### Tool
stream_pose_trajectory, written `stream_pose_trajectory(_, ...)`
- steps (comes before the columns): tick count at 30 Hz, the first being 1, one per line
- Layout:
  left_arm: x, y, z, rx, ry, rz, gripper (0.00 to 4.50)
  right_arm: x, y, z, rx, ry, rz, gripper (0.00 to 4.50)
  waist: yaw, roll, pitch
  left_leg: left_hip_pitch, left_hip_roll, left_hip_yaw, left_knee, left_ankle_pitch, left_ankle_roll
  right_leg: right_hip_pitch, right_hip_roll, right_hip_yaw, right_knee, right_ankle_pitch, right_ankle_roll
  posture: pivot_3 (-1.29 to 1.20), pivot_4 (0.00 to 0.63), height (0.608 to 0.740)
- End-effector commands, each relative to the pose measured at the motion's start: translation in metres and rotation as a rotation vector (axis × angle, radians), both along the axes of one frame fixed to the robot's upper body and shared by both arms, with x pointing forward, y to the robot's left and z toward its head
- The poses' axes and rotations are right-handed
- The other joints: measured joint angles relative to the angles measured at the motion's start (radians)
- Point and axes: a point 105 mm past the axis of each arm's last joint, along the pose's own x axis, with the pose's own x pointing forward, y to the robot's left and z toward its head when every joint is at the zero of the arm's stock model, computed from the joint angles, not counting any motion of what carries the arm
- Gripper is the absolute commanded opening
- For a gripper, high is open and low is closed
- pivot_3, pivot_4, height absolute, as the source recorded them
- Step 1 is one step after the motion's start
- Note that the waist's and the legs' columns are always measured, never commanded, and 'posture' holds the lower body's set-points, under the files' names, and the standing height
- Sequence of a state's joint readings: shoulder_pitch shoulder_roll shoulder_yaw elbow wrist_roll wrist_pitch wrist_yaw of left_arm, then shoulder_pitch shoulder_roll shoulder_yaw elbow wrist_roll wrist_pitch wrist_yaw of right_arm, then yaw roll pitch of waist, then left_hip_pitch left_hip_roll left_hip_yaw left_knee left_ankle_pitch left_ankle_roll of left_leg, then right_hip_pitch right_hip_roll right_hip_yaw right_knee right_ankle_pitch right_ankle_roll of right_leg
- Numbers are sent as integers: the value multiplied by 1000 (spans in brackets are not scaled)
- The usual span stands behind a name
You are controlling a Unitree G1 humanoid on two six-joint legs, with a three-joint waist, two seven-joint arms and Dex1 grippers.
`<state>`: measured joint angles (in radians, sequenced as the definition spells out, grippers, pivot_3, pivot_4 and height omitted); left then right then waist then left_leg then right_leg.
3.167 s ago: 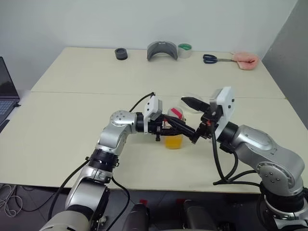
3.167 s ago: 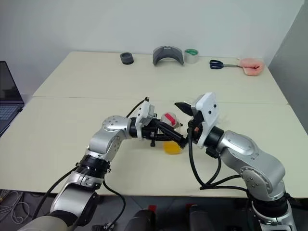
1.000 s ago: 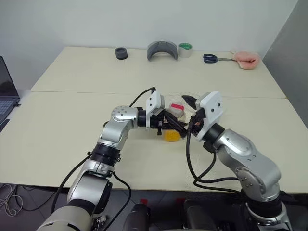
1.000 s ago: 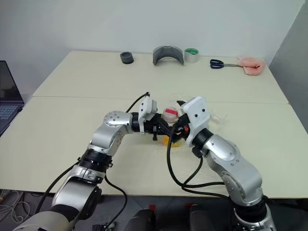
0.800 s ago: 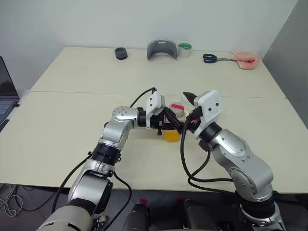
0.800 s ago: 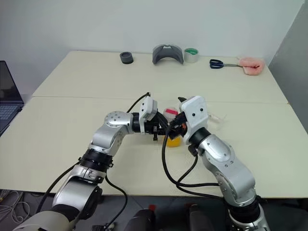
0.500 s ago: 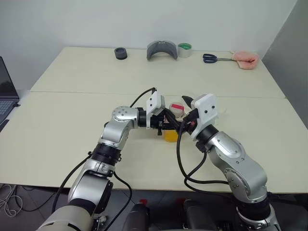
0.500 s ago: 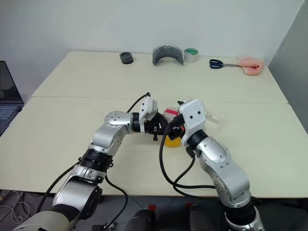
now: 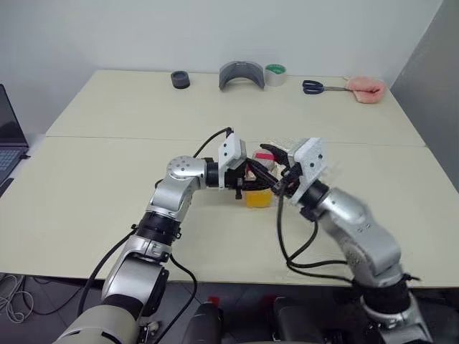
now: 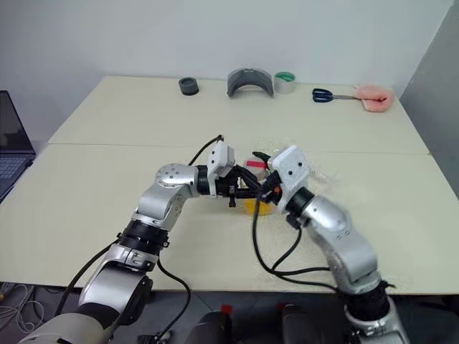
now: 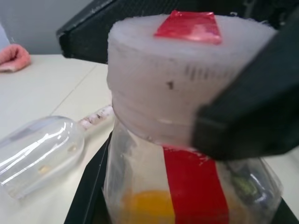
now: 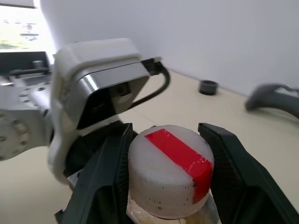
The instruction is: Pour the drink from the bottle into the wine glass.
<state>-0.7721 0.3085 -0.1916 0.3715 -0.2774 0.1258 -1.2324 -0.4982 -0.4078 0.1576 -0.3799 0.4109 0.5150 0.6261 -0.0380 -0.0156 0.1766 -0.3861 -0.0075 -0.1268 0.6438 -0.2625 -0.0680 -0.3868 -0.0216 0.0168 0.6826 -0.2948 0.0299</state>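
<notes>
The small clear bottle stands upright just over the table's middle, with orange drink in its lower part. My left gripper reaches in from the left and is shut on the bottle's body. My right gripper comes from the right, and its black fingers press on both sides of the white cap with the red strip. The clear wine glass appears to lie on its side on the table beyond the bottle.
Along the far edge of the cream table lie a black roll, a grey curved piece, a green tape roll, scissors and a pink cloth. A laptop sits at the left edge.
My right gripper has swung in toward the bottle's top and its fingers have closed in from wide open onto the cap. The left gripper and bottle have shifted a little toward the table's far side.
</notes>
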Motion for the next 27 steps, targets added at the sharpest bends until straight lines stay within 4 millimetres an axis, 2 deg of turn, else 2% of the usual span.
stream_pose_trajectory(1, -2, -4, 19, -24, -47, -31, 1759, -12, 2, 0, -90, 73, 288, 1905, -1, 0, 0, 0, 0, -1, 0, 0, 0, 0, 0, -1, 0, 0, 0, 0, 150, 740)
stream_pose_trajectory(3, -1, -6, 20, -31, -56, -26, 1758, -1, -2, 2, -116, 56, 270, 1905, -2, 0, 0, 0, 1, -1, -1, 0, 0, 0, 1, -1, 0, 0, -1, 0, 150, 740)
stream_pose_trajectory(7, -2, -6, 20, -31, -58, -24, 1758, 8, -7, 8, -107, 16, 210, 1905, -3, 0, 0, 0, 0, -1, -1, 0, 0, -1, 0, -1, 0, 0, -1, 0, 150, 740)
stream_pose_trajectory(9, -1, -6, 20, -34, -56, -15, 1758, 8, -16, 20, -44, -18, 126, 2635, -3, 0, 0, -1, 0, -1, 0, 0, 0, -1, -1, 0, 0, 0, -1, 0, 150, 740)
stream_pose_trajectory(12, 2, -6, 21, -44, -54, 3, 1744, -2, -23, 32, 36, -36, 37, 3568, 4, 0, 0, -2, 0, -2, 0, 0, 0, -1, -1, -1, 0, 0, -1, 0, 150, 740)
stream_pose_trajectory(17, 6, -7, 21, -50, -45, 17, 1744, -29, -14, 27, 80, -26, -63, 3594, 6, 0, 0, -5, 0, -4, 1, 1, -1, -2, -1, -2, 0, 0, -1, 0, 150, 740)
stream_pose_trajectory(19, 7, -7, 19, -45, -44, 22, 1744, -33, -8, 23, 78, -43, -130, 3594, 3, 0, 0, -5, 0, -4, 1, 0, -1, -2, -1, -2, 0, 0, -1, 0, 150, 740)
stream_pose_trajectory(22, 8, -9, 16, -38, -44, 26, 1744, -29, 1, 22, 108, -84, -262, 3594, -1, 0, 0, -4, 0, -3, 1, 0, -1, -3, 0, -2, 1, 0, -1, 0, 150, 740)
stream_pose_trajectory(25, 8, -12, 16, -40, -43, 22, 1744, -19, 0, 20, 122, -125, -402, 3594, -2, 0, 0, -4, 0, -4, 1, 1, -1, -3, 0, -2, 1, 0, -1, 0, 150, 740)
stream_pose_trajectory(27, 9, -13, 16, -41, -43, 21, 1743, -16, 1, 16, 118, -123, -433, 3594, -2, 0, 0, -4, 0, -3, 1, 2, -3, -3, 0, -2, 1, 0, -1, 0, 150, 740)
